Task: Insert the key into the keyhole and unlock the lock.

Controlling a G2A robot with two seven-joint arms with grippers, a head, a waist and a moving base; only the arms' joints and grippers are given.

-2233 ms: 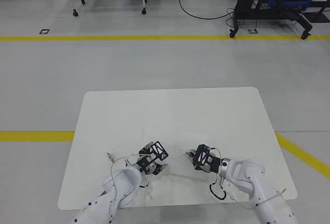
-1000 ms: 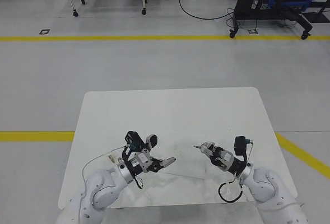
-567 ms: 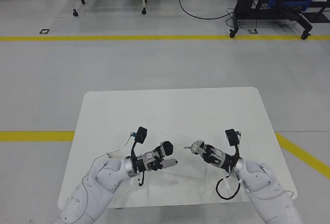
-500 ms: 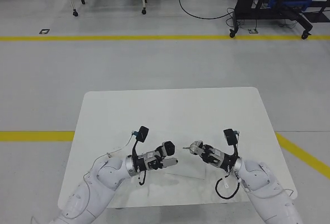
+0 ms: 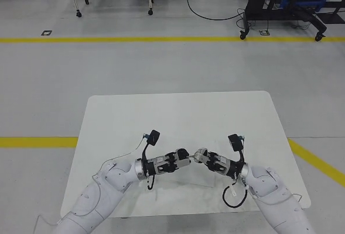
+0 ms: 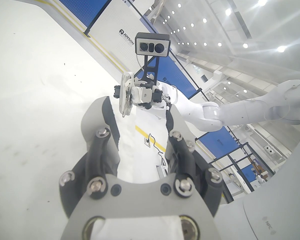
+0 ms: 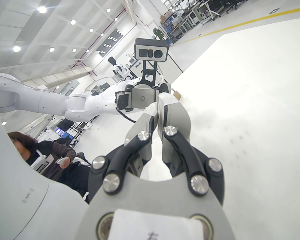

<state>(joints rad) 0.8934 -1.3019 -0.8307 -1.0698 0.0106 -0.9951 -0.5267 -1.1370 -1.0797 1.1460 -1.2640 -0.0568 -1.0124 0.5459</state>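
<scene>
Arms have swung in and now meet tip to tip over the near middle of the table (image 5: 160,117), left gripper (image 6: 138,111) spread wide and empty, right gripper (image 7: 158,112) pinched narrow on what is likely the key (image 5: 195,155), so alignment seems underway, lock too small to tell.

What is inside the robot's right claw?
The right gripper has fingers pressed nearly together. Something thin seems pinched between them, but the pads cover it, so what it is cannot be told.
</scene>
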